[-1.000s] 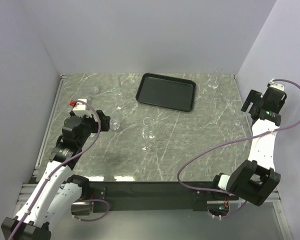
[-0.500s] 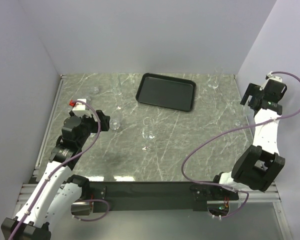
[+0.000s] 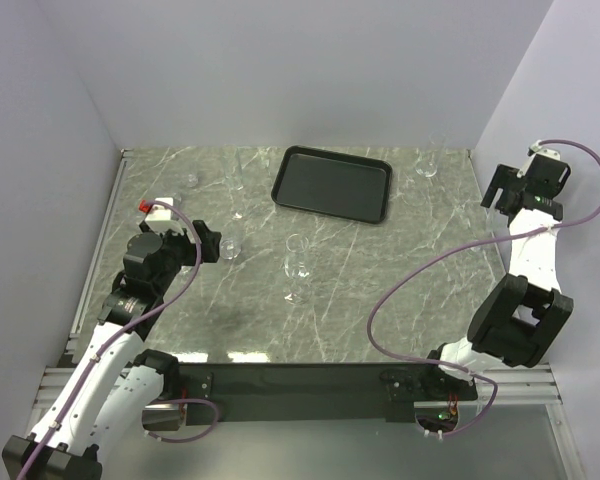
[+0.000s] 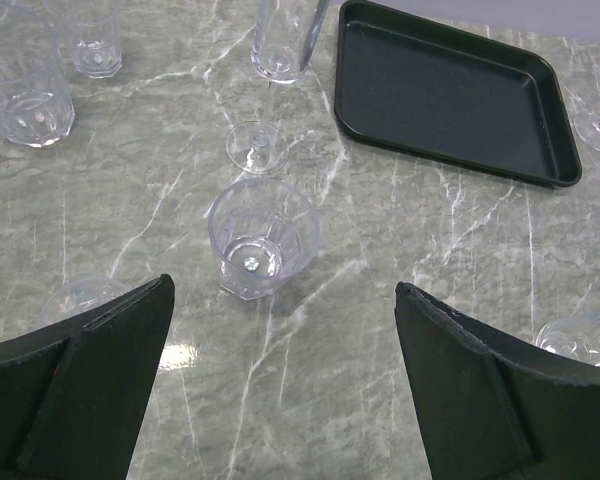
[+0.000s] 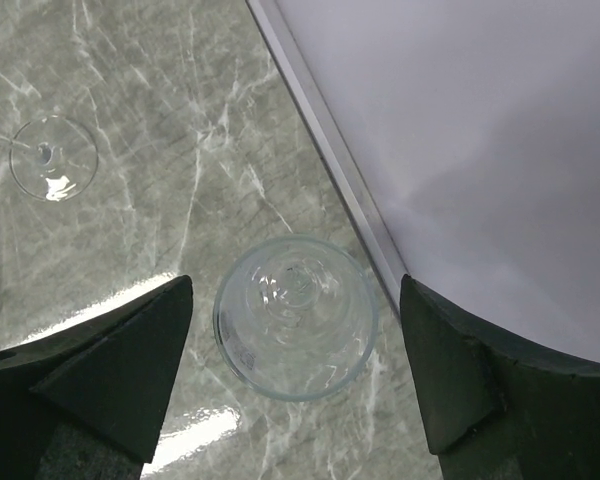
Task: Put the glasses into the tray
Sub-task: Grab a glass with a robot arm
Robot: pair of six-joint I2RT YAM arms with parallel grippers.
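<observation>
Left pincer [image 4: 282, 295] was held apart, empty, over a short tumbler [image 4: 263, 237] standing on the marble tabletop [image 4: 380, 330]. Right pincer [image 5: 295, 290] was likewise held apart, empty, above a stemmed glass [image 5: 296, 316] just beside the side wall [image 5: 480, 150]. The black tray [image 3: 330, 185] was seen far-centre; the glasses [image 3: 298, 262] were all seen outside it, on the tabletop.

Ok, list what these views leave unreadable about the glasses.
Left wrist: the flute loses its rim to the top edge.
Left wrist: the right-edge glass is cut by the frame and partly covered by the left gripper; shape unclear.
Right wrist: one stemmed glass foot shows, its bowl lost past the left edge.
Top external: the glasses on the marble table are too small and faint to count.
</observation>
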